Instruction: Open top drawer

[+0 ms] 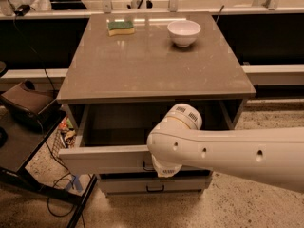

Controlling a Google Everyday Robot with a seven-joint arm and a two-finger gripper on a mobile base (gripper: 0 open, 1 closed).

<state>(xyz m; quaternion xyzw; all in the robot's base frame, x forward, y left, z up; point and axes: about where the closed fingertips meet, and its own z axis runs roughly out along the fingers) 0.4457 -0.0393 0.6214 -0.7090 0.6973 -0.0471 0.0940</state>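
The top drawer (pixel 104 158) of the grey cabinet is pulled partly out, and its dark inside (pixel 123 125) shows under the cabinet top. Its flat grey front faces me. A bit of its black bar handle (pixel 146 167) shows at the middle of the front. My white arm (pixel 228 151) reaches in from the right. My gripper (pixel 156 169) is at that handle, low on the drawer front, mostly hidden behind the arm's round wrist.
A white bowl (pixel 184 32) and a green-and-yellow sponge (pixel 120 27) sit at the back of the cabinet top (pixel 156 70). A lower shut drawer (pixel 156 187) with a black handle is below. A dark stand (pixel 23 141) with cables is at the left.
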